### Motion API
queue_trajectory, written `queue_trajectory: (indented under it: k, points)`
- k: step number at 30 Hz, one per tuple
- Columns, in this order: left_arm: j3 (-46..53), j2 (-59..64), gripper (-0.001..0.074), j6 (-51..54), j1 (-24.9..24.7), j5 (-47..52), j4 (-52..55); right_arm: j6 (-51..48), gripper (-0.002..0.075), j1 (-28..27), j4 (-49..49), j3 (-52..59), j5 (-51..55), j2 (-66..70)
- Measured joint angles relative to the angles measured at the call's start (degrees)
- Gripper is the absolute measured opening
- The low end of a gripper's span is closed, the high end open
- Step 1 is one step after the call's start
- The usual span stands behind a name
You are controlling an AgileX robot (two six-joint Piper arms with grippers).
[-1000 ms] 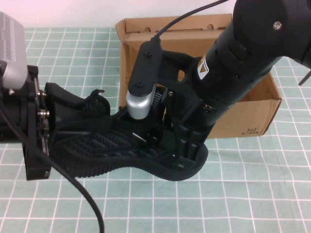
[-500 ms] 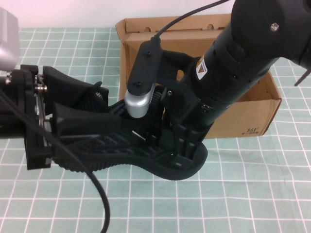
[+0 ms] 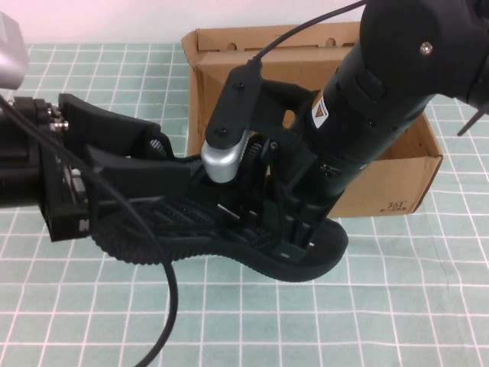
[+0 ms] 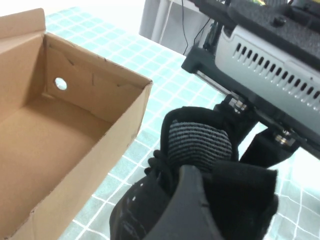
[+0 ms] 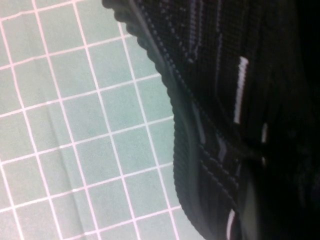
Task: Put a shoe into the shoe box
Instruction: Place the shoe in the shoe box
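Note:
The black mesh shoe [image 3: 179, 222] is held on its side above the green mat, its ridged sole facing away from the box, just in front of the open brown shoe box [image 3: 390, 180]. My left gripper [image 3: 160, 157] is open at the shoe's heel end; in the left wrist view one finger [image 4: 192, 210] lies against the ribbed heel collar [image 4: 200, 137]. My right gripper [image 3: 289, 228] is shut on the toe half, its fingers across the upper. The right wrist view shows the shoe's side [image 5: 220, 85] with its white dashes. The box [image 4: 100, 92] is empty inside.
The box's lid flap [image 3: 267, 38] stands up at the back. Green checked mat [image 3: 397, 306] lies open in front of and beside the box. A black cable [image 3: 164, 306] hangs from my left arm over the mat.
My left gripper has opened and its fingers now stand apart at the heel. The shoe has shifted a little to the right, toe nearer the box's front.

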Motion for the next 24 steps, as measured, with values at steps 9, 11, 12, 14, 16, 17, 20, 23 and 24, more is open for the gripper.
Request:
queue_trajectory:
  k: [9, 11, 12, 14, 16, 17, 20, 23, 24]
  points:
    - [0.00, -0.13, 0.0579, -5.95, 0.00, -4.83, 4.21, 1.07, -0.0007, 0.00, 0.03, 0.00, 0.12, 0.00]
    - [0.00, -0.13, 0.0580, -6.43, 0.00, -5.40, 4.09, 1.07, -0.0007, 0.00, 0.03, 0.00, 0.12, 0.00]
    - [0.00, -0.13, 0.0580, -6.59, 0.00, -5.53, 3.73, 1.18, -0.0007, 0.00, -0.08, 0.00, 0.12, 0.00]
    - [0.00, -0.13, 0.0580, -6.72, 0.00, -5.66, 3.21, 1.60, -0.0007, 0.00, -1.01, 0.00, 0.12, 0.00]
    - [0.00, -0.13, 0.0580, -6.85, 0.00, -6.02, 2.33, 3.00, -0.0007, 0.00, -3.19, 0.00, 0.12, 0.00]
    - [0.00, -0.13, 0.0580, -6.85, 0.00, -6.17, 1.89, 3.84, -0.0007, 0.00, -4.67, 0.00, 0.12, 0.00]
    - [-0.38, -0.13, 0.0581, -6.97, 0.00, -6.82, 1.21, 6.13, -0.0007, 0.00, -8.14, 0.00, 0.25, 0.00]
    - [-2.46, -0.13, 0.0580, -7.20, 0.00, -7.04, 1.21, 6.91, -0.0007, 0.00, -9.78, 0.00, 0.92, 0.00]
    - [-3.66, -0.13, 0.0580, -7.32, 0.00, -7.04, 1.21, 7.07, -0.0007, 0.00, -10.21, 0.00, 0.92, 0.00]
